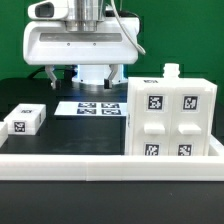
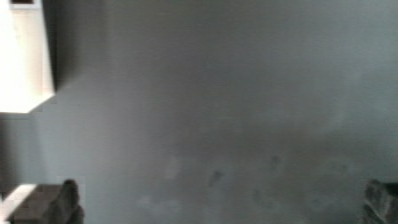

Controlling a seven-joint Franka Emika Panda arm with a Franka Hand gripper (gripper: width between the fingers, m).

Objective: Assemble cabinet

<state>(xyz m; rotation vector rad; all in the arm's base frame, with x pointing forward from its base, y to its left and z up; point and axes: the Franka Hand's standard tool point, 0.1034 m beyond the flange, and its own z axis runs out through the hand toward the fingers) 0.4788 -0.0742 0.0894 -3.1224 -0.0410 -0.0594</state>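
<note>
The large white cabinet box [image 1: 170, 120] stands upright at the exterior view's right, with several black-and-white tags on its front. A small white part [image 1: 171, 70] shows just above its top edge. A small white tagged block [image 1: 25, 121] lies at the exterior view's left. My gripper [image 1: 88, 78] hangs above the middle of the table, apart from all parts. It is open and empty. In the wrist view the gripper [image 2: 214, 205] shows only dark fingertips [image 2: 45, 205] at the edges, with bare grey table between them.
The marker board [image 1: 95, 107] lies flat behind the gripper. A long white rail [image 1: 100, 160] edges the table's front. A white flat edge [image 2: 22, 60] shows in the wrist view; I cannot tell which thing it is.
</note>
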